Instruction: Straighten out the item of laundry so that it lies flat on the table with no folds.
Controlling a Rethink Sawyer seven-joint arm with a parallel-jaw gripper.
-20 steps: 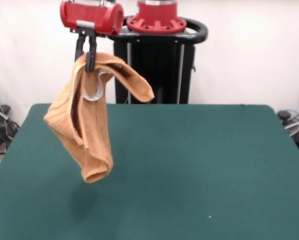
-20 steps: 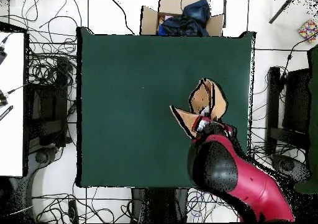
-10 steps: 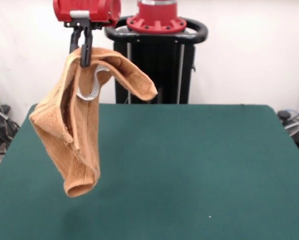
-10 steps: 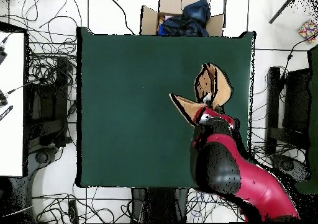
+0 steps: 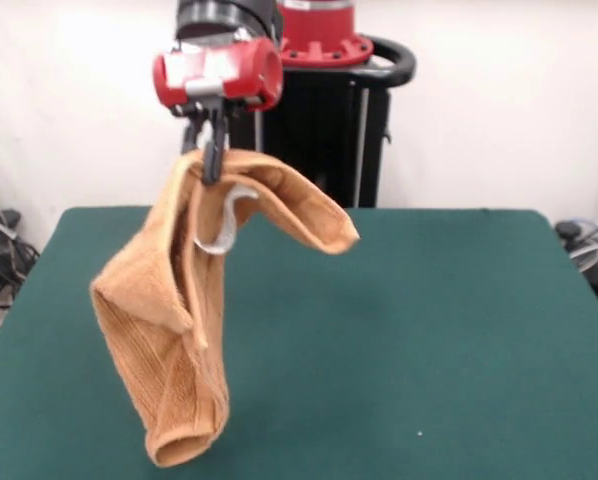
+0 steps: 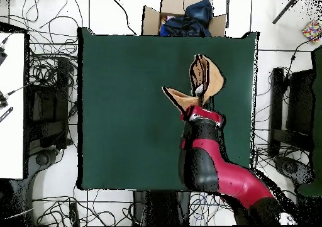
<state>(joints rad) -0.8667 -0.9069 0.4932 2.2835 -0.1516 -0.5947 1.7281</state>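
Above the large rectangular desk (image 5: 399, 330) with its dark green felt-like top, toward the side that lies left in the front view and right in the overhead view, the light orange-tan terry-cloth towel (image 5: 179, 330) hangs wholly in the air, touching the desk nowhere that I can see. It hangs straight down from the end effector (image 5: 211, 160), so its long axis runs near vertical: the pinched part is at the top, the bulk falls as a doubled, creased tube toward the desk's near edge in the front view, and its rounded lower end hangs just over the green surface. A shorter flap juts sideways from the grip toward the desk's middle, and a pale woven band or label shows just under the grip. The red and black arm (image 6: 207, 158) reaches in from the pedestal side, over the desk's bottom edge in the overhead view, with its red wrist housing above the cloth. The end effector points at a slant, down and toward the desk's near edge in the front view, with its dark fingers (image 5: 215, 150) drawn together on a bunched upper edge of the towel, gripping only that one spot. With one arm alone, the cloth below cannot spread by itself; I judge the coming move depends on lowering the hanging end onto the desk and dragging away from it so the folds pull out.
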